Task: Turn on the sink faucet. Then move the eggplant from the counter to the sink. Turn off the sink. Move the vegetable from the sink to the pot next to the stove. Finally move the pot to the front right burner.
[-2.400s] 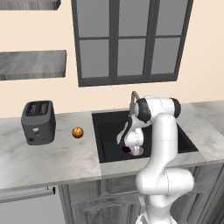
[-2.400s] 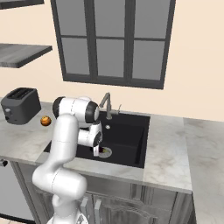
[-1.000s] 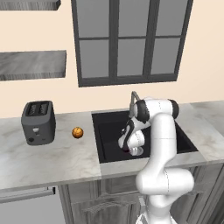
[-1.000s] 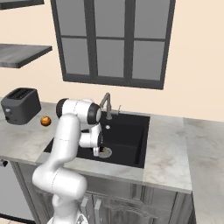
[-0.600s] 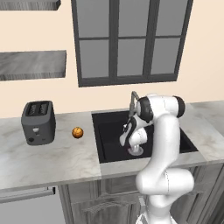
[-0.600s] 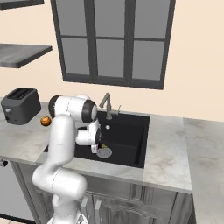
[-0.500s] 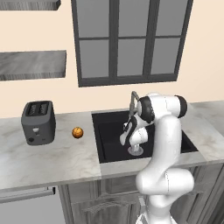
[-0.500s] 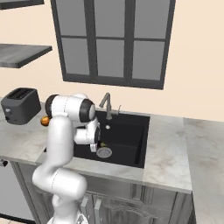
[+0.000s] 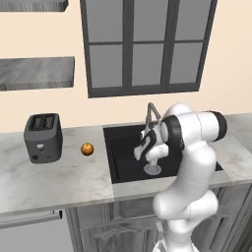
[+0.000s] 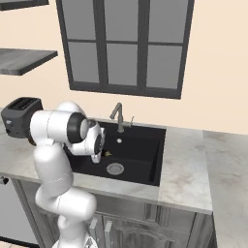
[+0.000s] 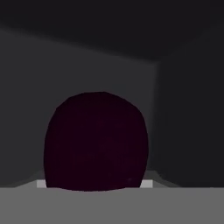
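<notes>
from the left we see a toaster (image 9: 43, 137) and a small orange fruit (image 9: 87, 148) on the tabletop (image 9: 54, 182), with bare stone between the fruit and the sink (image 10: 145, 160) rim. the black basin has open floor around its silver drain (image 10: 115, 168). the faucet (image 10: 118, 116) stands at the back edge. our arm bends down over the left part of the basin, hand (image 9: 141, 149) low inside it. the eggplant (image 11: 96, 141) sits right at the fingertips, close to the hand camera; we cannot tell whether the hand grips it.
</notes>
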Motion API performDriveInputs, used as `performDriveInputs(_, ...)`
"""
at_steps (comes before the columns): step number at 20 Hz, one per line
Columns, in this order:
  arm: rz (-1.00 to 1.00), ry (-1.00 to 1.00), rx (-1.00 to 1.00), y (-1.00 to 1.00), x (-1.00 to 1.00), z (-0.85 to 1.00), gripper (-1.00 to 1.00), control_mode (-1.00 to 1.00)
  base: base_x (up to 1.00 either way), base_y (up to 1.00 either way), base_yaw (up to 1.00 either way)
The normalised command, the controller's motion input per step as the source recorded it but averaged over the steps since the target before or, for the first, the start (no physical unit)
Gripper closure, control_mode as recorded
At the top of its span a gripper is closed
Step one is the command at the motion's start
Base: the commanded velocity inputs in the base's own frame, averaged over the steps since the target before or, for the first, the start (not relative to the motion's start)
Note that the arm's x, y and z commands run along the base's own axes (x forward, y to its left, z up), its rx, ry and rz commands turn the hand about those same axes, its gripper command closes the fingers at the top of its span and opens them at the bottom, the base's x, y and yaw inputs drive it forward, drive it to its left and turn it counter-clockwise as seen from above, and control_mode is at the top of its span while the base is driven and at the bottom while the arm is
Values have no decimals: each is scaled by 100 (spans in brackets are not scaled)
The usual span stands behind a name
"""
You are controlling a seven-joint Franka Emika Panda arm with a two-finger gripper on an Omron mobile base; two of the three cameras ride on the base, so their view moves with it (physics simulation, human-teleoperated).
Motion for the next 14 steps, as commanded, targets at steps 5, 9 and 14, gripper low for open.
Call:
performDriveInputs(5,-1,0,0,10,-28,100,100,-100,0,0,0)
performDriveInputs(9,0,0,0,13,-27,100,100,-100,0,0,0)
performDriveInputs(14,0,2,0,17,-24,97,100,-100,0,0,0)
